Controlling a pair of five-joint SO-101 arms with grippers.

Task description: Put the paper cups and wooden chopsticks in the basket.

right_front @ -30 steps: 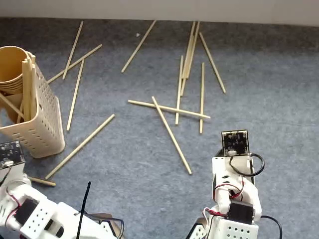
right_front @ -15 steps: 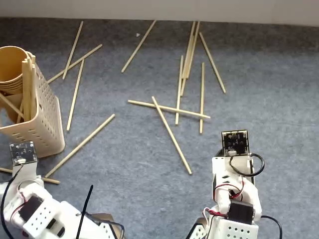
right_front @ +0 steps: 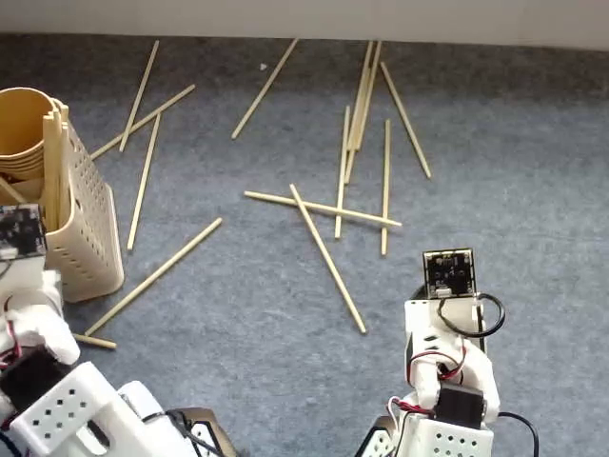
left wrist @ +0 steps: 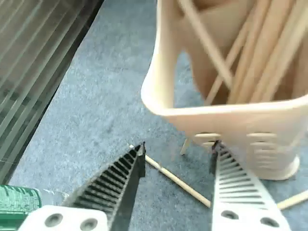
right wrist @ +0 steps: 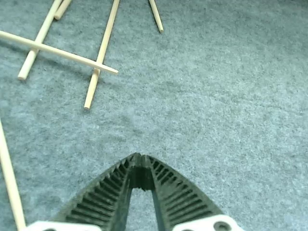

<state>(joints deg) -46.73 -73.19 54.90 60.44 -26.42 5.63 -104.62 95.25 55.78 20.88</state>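
Status: left gripper [left wrist: 178, 150] spread wide just beside the basket [right_front: 90, 224]; right gripper [right wrist: 140, 161] pressed together over carpet [right_front: 514, 190].
Inside the basket stand paper cups [right_front: 21, 129] and wooden chopsticks [right_front: 55, 162]; loose chopsticks [right_front: 328, 246] lie scattered across the carpet.

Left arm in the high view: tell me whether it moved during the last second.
Yes. The left arm's wrist board went up the picture from below the base of the basket and now overlaps its side wall.

Left arm [right_front: 30, 326] holds jaws apart; right arm [right_front: 443, 331], jaws together.
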